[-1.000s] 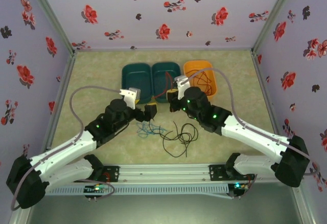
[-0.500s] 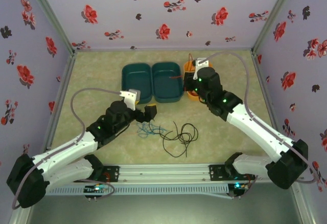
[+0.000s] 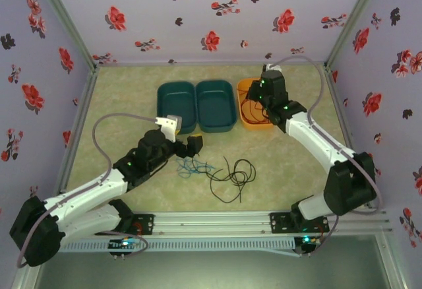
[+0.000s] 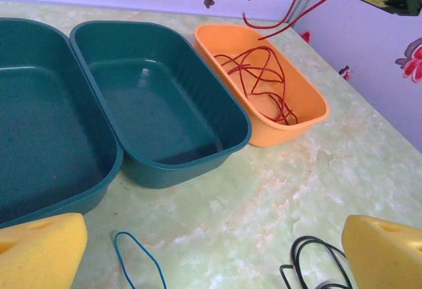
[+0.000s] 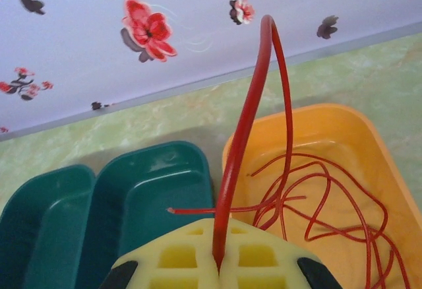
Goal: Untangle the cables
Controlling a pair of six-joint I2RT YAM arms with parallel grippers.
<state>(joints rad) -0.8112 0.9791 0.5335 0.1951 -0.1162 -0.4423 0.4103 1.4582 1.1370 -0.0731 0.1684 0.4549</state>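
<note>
The red cable [image 5: 231, 183] is pinched in my right claw [image 5: 217, 264], whose pads are clamped together on it. One strand arches up over the claw and drops back down. The rest lies coiled in the orange tub [image 5: 369, 137], just below and ahead of the claw.

A second ago this claw was over the middle of the table [image 3: 132, 97], close to my left claw, with a red strand at its tip. Now it has swung out to the far right and hangs over the tub. I take that to mean the red cable is free of the other two and only needs letting go to be put away.

The blue cable [image 3: 191, 167] and the black cable [image 3: 232, 173] lie on the table just under and ahead of my left claw [image 4: 211, 256]. The blue one is by its left finger and the black one by its right. They lie close together, but I cannot tell whether they touch. This claw stands wide apart, holds nothing, and has stayed where it was.

Beyond it sit the two green tubs [image 4: 184, 170], side by side, with nothing in them that I can see. The orange tub stands just to their right.
</note>
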